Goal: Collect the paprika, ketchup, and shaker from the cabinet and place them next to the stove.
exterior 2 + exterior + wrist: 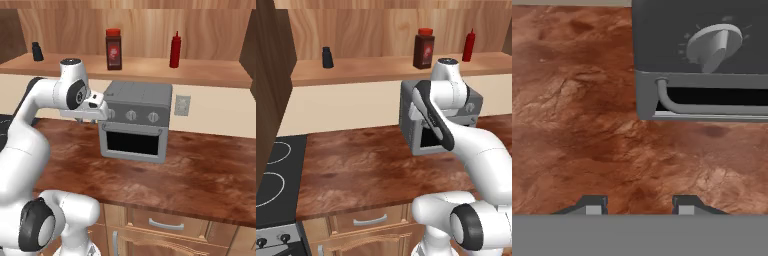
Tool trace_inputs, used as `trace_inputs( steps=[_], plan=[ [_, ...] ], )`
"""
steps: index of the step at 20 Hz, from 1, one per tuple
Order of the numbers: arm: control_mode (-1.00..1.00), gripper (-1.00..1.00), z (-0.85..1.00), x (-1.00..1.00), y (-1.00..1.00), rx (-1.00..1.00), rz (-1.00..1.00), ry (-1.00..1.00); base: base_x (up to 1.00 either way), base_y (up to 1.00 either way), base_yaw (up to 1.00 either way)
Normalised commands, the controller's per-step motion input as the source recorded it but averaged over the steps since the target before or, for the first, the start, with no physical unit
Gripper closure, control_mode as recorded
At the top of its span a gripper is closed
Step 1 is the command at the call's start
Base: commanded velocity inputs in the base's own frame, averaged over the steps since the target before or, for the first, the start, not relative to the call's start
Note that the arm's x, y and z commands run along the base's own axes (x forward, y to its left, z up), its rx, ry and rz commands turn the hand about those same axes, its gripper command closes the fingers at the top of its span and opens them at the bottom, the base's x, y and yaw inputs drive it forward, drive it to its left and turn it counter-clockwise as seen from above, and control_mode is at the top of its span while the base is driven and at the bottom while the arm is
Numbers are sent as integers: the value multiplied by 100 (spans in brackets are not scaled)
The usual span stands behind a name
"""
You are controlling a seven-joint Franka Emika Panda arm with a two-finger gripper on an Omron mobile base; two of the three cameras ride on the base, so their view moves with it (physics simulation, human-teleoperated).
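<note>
On the light wood cabinet shelf [371,70] [200,72] stand three things. The small black shaker [327,57] [37,51] is at the left. The brown red-capped paprika jar [424,48] [113,49] is in the middle, and the slim red ketchup bottle [469,46] [174,50] is at the right. The black stove [276,175] with white rings lies at the counter's left end. My gripper [639,205] [86,120] hangs well below the shelf, pointing down at the counter, just left of the toaster oven's front. Its fingers stand apart, open, with nothing between them.
A grey toaster oven [411,115] [137,125] [712,50] sits on the brown counter [356,170] under the paprika, close to my hand. Drawers with metal handles [371,220] run below the counter edge. A dark cabinet side [271,75] rises over the stove.
</note>
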Motion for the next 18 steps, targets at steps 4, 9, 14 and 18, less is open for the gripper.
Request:
trace_inputs(
  steps=[4,9,14,18],
  plan=[
    [-100,-100,0,-32,-17,0,0,-16,0,0,0],
    [-100,-100,15,-62,-66,0,-4,-49,0,0,0],
    [-100,-100,70,-18,-28,4,-1,-37,0,0,0],
    [-100,-100,97,0,-3,1,0,-21,0,0,0]
  ],
)
